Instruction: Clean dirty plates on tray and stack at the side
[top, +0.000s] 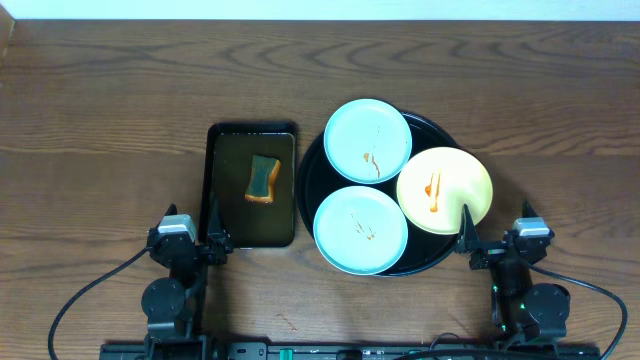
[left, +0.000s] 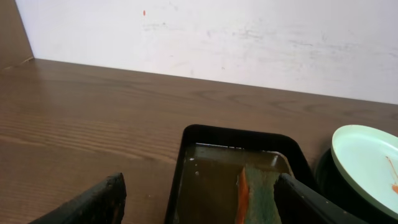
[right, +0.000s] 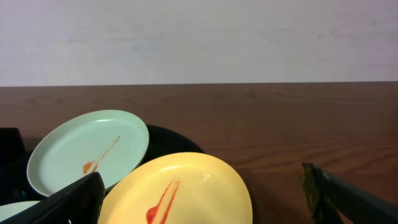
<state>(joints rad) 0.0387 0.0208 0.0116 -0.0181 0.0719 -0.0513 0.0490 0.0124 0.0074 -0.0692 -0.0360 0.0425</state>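
Observation:
Three plates lie on the round black tray (top: 311, 178): a mint plate (top: 368, 140) at the back, a second mint plate (top: 361, 229) at the front, and a yellow plate (top: 445, 190) on the right. All carry orange sauce streaks. My left gripper (top: 190, 222) is open near the front edge, just left of the sponge tray. My right gripper (top: 497, 225) is open too, at the front right of the round tray. The right wrist view shows the yellow plate (right: 186, 190) between the open fingers (right: 74, 202) and a mint plate (right: 87, 152) behind it. Neither gripper holds anything.
A small rectangular black tray (top: 222, 190) holds brownish liquid and a green-orange sponge (top: 263, 179), left of the round tray. In the left wrist view the sponge (left: 258, 193) lies ahead of my gripper (left: 199, 208), beside a mint plate (left: 367, 162). Bare wood surrounds both trays.

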